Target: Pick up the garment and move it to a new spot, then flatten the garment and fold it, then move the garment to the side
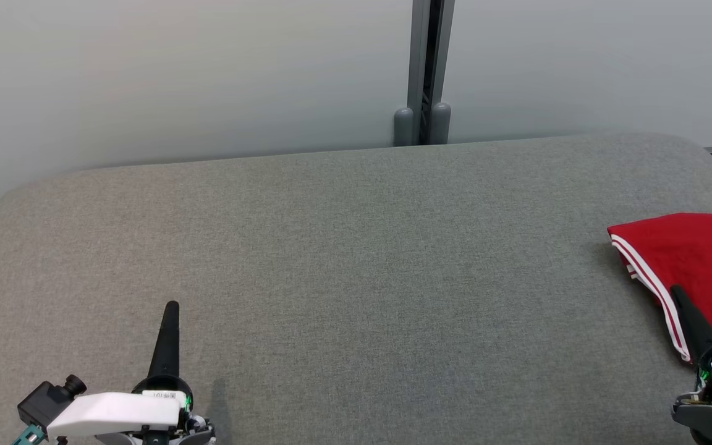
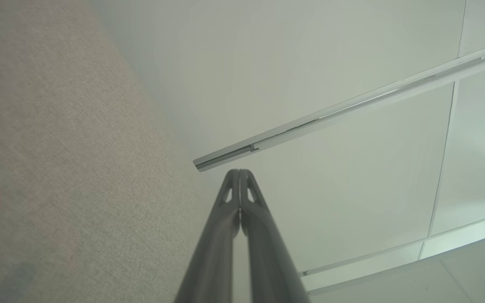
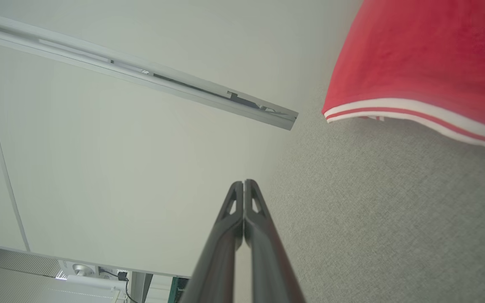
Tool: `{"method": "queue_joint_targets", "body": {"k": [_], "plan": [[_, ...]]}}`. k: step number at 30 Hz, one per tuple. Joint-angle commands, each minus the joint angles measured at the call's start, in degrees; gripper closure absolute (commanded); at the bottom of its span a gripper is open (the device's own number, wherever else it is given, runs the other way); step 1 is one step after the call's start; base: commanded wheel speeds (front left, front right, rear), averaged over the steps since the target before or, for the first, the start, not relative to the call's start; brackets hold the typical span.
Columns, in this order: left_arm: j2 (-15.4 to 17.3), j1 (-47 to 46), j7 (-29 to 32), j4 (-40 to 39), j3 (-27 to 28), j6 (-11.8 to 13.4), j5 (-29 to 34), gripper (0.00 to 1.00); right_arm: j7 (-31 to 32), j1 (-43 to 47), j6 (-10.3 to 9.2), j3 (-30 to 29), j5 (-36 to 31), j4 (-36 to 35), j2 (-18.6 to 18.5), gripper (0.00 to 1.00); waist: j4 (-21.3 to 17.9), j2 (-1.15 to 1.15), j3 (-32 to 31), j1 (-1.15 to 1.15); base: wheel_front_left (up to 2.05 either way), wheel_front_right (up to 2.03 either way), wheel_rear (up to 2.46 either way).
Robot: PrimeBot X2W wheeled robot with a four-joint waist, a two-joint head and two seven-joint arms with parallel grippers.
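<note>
Pointing toward the far edge with fingers pressed together, the left gripper (image 1: 172,305) and the right gripper (image 1: 677,289) hold nothing and look parked. The garment (image 1: 699,256) lies folded at the right edge of the padded grey surface (image 1: 343,266), just beside the right gripper, apparently already set aside. Behind stands a pale panelled wall (image 1: 177,74) with a grey post (image 1: 428,68).
</note>
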Motion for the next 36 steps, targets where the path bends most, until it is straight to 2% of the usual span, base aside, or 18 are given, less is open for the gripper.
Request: {"method": "queue_joint_targets", "body": {"k": [1,36], "plan": [[-0.06,-1.46,-0.24,0.01,0.41,-0.63,-1.15,1.00,0.58,-1.33,0.01,-0.38,1.36,0.25,-0.51,1.00,-0.01,0.00,0.03,0.00,0.00,0.00,0.00],[-2.82,-3.66,-1.10,2.54,1.36,-3.97,-13.94,1.00,4.30,-4.79,0.00,-3.36,15.52,5.12,-0.65,1.00,-0.23,0.00,0.78,0.00,0.00,0.00,0.00]]}}
